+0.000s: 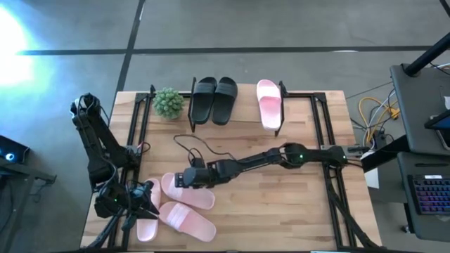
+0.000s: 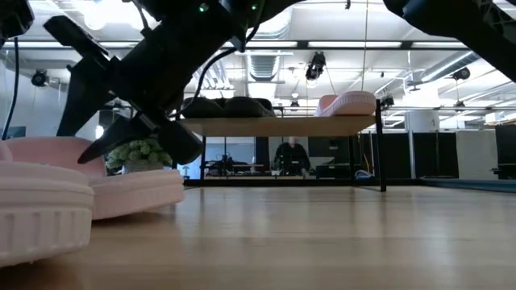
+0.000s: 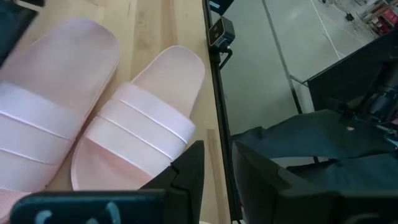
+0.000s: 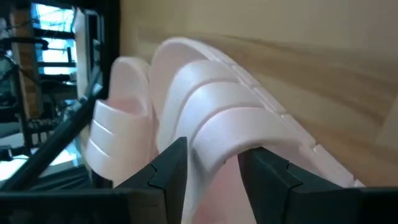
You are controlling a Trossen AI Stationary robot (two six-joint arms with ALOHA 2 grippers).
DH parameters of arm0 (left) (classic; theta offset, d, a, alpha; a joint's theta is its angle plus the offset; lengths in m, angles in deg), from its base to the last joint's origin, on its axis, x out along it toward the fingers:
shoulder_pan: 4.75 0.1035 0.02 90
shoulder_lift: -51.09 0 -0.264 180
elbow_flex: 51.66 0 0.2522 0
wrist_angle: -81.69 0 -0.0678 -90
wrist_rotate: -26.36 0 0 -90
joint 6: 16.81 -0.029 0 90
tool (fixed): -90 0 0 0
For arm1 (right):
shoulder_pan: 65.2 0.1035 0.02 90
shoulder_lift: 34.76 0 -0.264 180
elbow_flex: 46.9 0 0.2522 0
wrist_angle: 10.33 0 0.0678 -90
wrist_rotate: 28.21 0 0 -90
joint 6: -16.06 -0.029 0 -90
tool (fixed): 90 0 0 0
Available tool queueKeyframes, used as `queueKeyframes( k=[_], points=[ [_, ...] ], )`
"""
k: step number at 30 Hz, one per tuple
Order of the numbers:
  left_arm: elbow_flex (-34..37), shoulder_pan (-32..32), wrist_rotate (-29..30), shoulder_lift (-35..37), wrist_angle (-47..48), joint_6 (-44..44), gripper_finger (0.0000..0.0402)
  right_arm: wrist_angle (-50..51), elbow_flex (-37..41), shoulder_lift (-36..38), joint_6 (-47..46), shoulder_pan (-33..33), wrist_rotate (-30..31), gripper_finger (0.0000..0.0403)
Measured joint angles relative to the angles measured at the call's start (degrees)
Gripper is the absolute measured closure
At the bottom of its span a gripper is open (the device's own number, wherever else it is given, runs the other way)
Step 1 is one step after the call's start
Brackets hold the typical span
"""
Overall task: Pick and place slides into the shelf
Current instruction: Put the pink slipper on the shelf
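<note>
Lab: ceiling ducts (image 2: 266,64), workstations (image 2: 242,167)

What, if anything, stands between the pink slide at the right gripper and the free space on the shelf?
Nothing visible blocks it. The right gripper straddles the strap of a pink slide; bare tabletop lies between it and the shelf, which has a gap between the black pair and another pink slide.

Six slides in all: two black slides (image 1: 214,100) and one pink slide (image 1: 268,103) on the shelf (image 1: 239,125) at the table's (image 1: 281,211) far edge, three pink slides (image 1: 184,207) near its front-left corner, plus one potted plant (image 1: 169,102).
</note>
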Motion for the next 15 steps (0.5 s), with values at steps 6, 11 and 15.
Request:
queueKeyframes(
  k=[6,11,15],
  points=[
    [0.0,0.0,0.0,0.0,0.2,0.0,0.0332,0.0,0.3,0.0,1.4,-1.0,2.0,0.0292],
    [0.0,0.0,0.0,0.0,0.5,0.0,0.0332,-0.1,0.3,0.0,2.1,-1.3,2.0,0.034],
    [0.0,0.0,0.0,0.0,0.7,0.0,0.0332,-0.2,0.3,0.0,2.2,-1.3,2.3,0.0384]
  ],
)
